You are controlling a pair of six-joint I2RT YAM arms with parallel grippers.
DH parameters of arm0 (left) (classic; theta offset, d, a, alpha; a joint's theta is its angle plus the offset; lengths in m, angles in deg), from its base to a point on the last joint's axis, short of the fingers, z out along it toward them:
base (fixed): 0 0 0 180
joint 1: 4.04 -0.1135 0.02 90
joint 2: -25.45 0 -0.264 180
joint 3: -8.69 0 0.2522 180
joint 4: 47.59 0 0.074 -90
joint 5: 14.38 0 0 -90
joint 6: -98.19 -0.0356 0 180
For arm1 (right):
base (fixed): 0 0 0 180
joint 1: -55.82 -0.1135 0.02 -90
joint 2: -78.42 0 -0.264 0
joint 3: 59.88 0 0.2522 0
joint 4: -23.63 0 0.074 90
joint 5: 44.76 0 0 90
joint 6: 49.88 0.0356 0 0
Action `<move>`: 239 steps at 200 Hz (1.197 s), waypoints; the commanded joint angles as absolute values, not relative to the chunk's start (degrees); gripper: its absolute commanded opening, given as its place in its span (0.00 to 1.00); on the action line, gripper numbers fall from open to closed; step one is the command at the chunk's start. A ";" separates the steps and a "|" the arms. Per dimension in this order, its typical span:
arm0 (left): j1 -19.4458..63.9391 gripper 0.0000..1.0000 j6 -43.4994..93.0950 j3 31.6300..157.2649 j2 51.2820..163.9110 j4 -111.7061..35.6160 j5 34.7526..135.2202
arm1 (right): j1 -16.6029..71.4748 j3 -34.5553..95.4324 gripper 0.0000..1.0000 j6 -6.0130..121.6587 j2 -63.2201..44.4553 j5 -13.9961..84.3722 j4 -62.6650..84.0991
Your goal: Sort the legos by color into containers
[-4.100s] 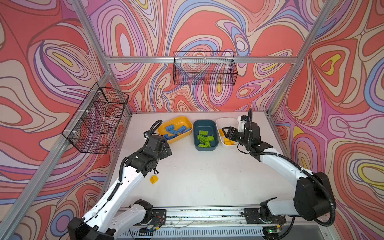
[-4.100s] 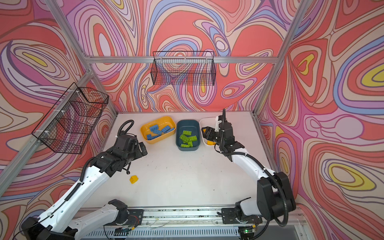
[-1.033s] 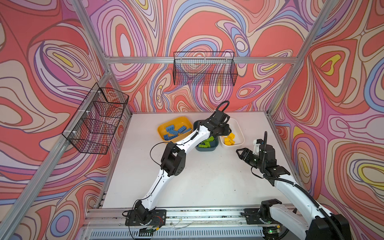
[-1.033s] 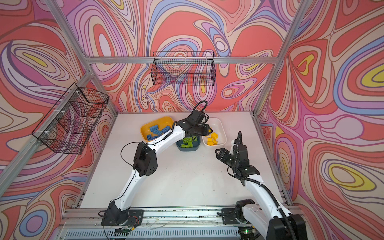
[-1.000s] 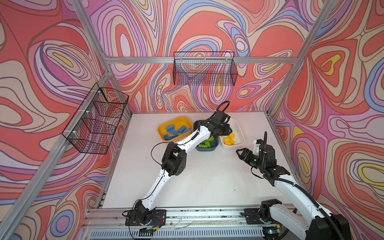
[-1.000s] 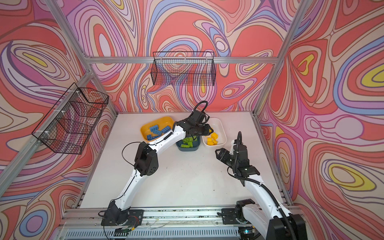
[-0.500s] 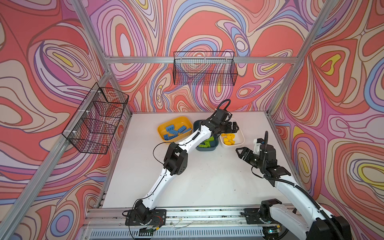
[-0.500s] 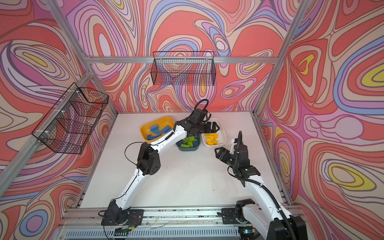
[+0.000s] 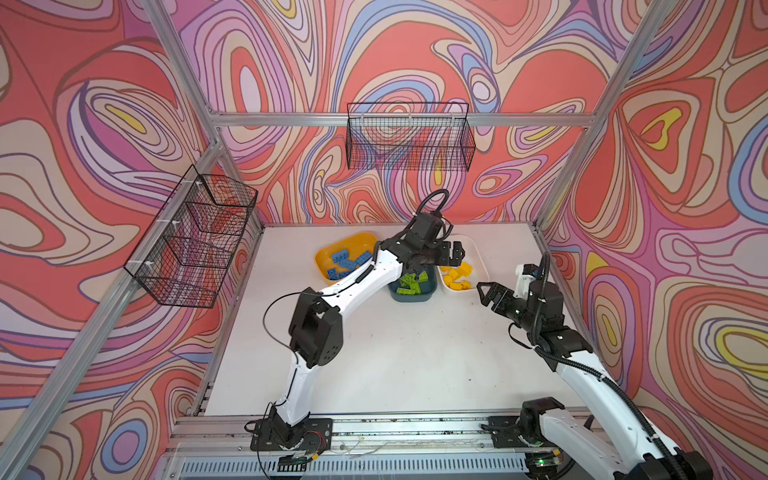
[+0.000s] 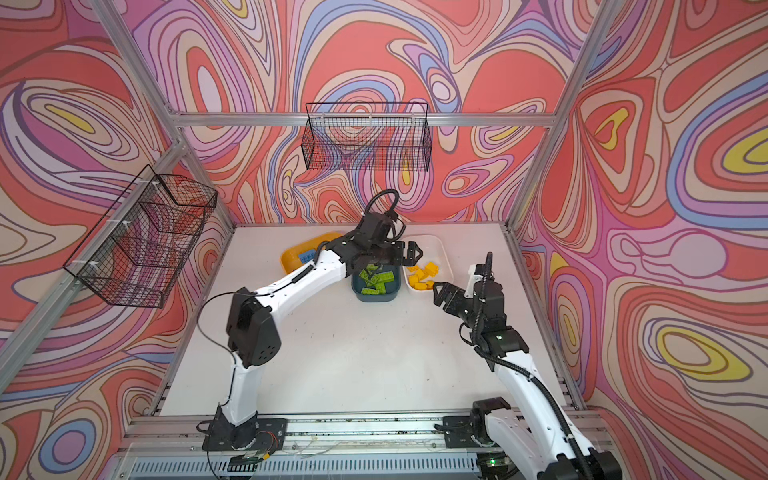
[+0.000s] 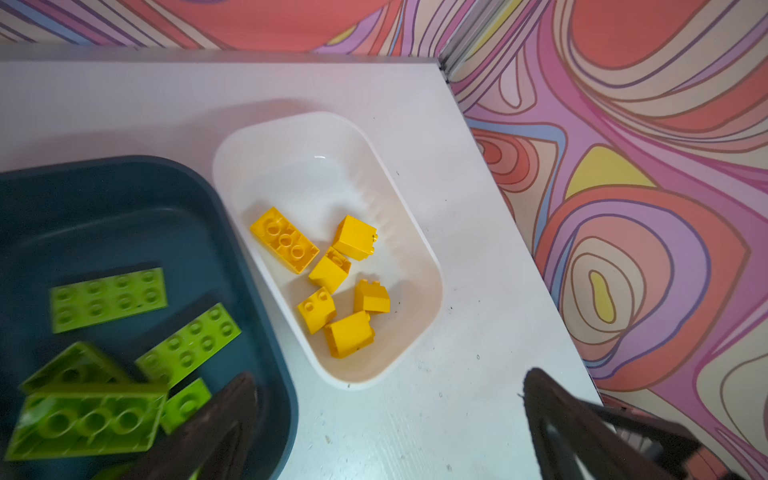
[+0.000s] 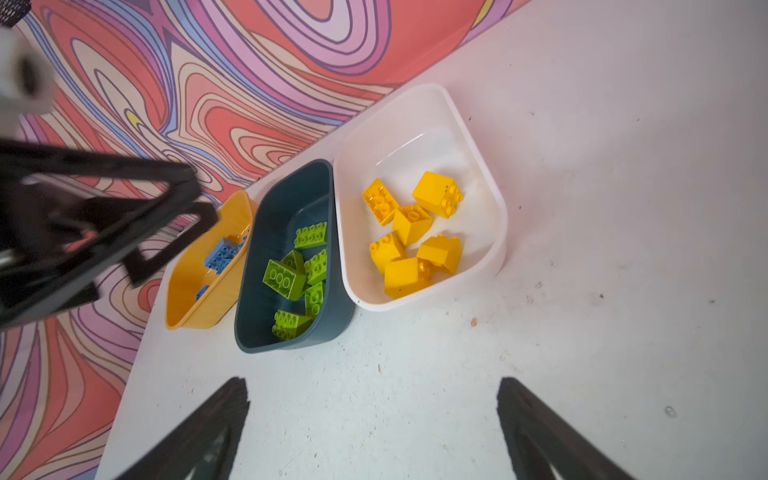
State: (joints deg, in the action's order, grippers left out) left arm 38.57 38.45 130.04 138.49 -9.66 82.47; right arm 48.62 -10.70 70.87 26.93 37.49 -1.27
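Three containers stand in a row at the back. The yellow tub (image 9: 353, 240) holds blue legos (image 9: 345, 262). The teal tub (image 9: 413, 296) holds green legos (image 11: 108, 291). The white tub (image 9: 478, 266) holds several yellow legos (image 11: 332, 270). My left gripper (image 9: 451, 253) reaches across the teal tub and hangs open and empty at the white tub's near end (image 11: 388, 376). My right gripper (image 9: 488, 291) is open and empty over bare table just in front of the white tub (image 12: 372, 382).
Black wire baskets hang on the back wall (image 9: 409, 137) and the left wall (image 9: 195, 237). The left arm's elbow (image 9: 316, 328) stands over the table's left part. A metal rail (image 9: 395, 428) runs along the front edge, and frame posts stand at the corners.
The left gripper has opened above the white tub. The loose yellow brick seen earlier on the left of the table is gone from there. The right gripper drew back from the tub and opened wider.
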 commanded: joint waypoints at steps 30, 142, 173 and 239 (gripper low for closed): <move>34.89 1.00 35.09 102.77 112.56 -10.03 64.99 | 48.83 -11.84 0.98 65.36 26.80 52.90 4.31; 1.72 1.00 21.99 56.35 85.98 -22.30 54.34 | 48.77 -25.88 0.98 48.86 14.06 68.20 41.38; 1.66 1.00 20.30 59.38 100.72 -31.42 52.32 | 48.83 -23.71 0.98 48.58 3.29 70.88 49.90; 1.41 1.00 12.47 65.91 117.21 -47.95 55.25 | 48.83 -18.89 0.98 42.52 -13.78 69.46 60.16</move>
State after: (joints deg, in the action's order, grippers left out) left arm 1.89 17.47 60.36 113.00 -43.19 56.15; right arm 48.62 -20.84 47.48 -11.73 68.57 53.26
